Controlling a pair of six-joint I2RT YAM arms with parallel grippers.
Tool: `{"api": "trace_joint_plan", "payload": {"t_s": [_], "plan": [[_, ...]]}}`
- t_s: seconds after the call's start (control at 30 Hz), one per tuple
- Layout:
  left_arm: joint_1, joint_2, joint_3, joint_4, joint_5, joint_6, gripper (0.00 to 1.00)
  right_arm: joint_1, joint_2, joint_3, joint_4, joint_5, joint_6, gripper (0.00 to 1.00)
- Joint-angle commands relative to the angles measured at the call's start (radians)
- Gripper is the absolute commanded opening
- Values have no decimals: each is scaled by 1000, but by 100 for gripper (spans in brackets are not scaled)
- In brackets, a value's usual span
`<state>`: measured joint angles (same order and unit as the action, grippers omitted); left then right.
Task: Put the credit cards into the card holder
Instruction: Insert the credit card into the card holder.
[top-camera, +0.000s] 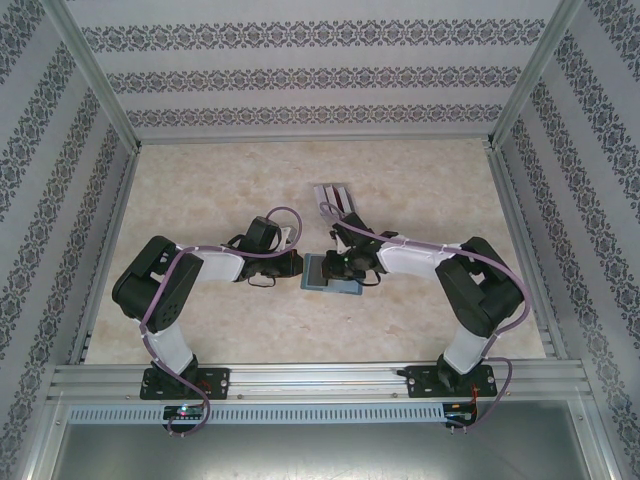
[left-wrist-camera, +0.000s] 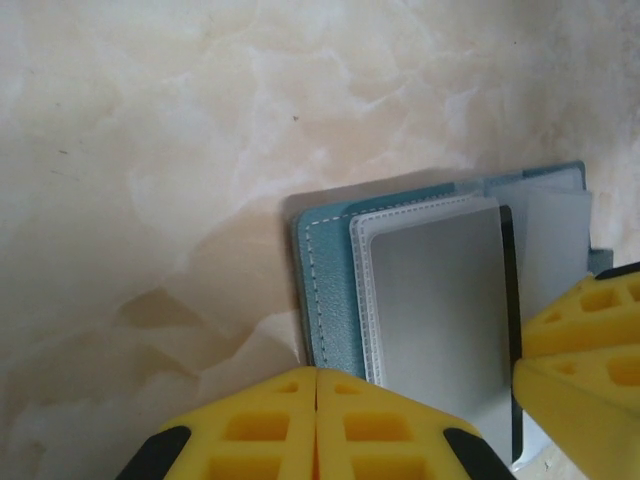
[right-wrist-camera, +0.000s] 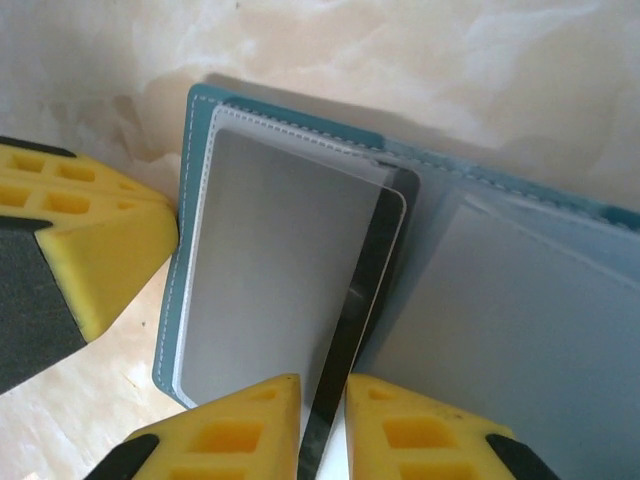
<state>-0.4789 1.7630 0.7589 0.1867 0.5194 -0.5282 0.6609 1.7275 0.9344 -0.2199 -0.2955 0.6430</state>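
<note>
Card holder (top-camera: 318, 272) lies open near the centre of the table (top-camera: 200, 200), pale pockets up, between the two grippers. Left gripper (left-wrist-camera: 316, 415), fingers together and empty, sits at the holder's left edge; contact cannot be confirmed. Right gripper (right-wrist-camera: 322, 425) is part open at the striped end of one credit card (right-wrist-camera: 365, 290), which lies flat, almost wholly inside the left pocket, its black stripe at the inner edge, beside the fold. Step in hand: insertion. The next move calls for sliding the card leftward fully into that pocket. Farther back lies a ridged rack (top-camera: 335, 195).
</note>
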Motion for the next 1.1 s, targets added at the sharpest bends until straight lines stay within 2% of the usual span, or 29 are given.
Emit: {"api": "trace_joint_plan", "payload": {"t_s": [0.0,0.13,0.33,0.67,0.8,1.07], "plan": [[-8,37,-1,-49,-75,-3,8,22,22,37,-17,-14,-11,19],[-7,36,0,-47,-69,-6,8,34,39,55,-36,-10,-15,21],[-7,29,-4,-56,-88,-7,8,33,-29,49,-117,62,-36,30],[-9,51,5,-54,-87,-22,7,32,-249,-153,-108,146,80,44],[-8,57,5,-50,-73,-32,7,31,-261,-173,-90,154,103,48],[-6,39,2,-68,-91,-21,7,29,-207,-163,-55,150,125,50]]}}
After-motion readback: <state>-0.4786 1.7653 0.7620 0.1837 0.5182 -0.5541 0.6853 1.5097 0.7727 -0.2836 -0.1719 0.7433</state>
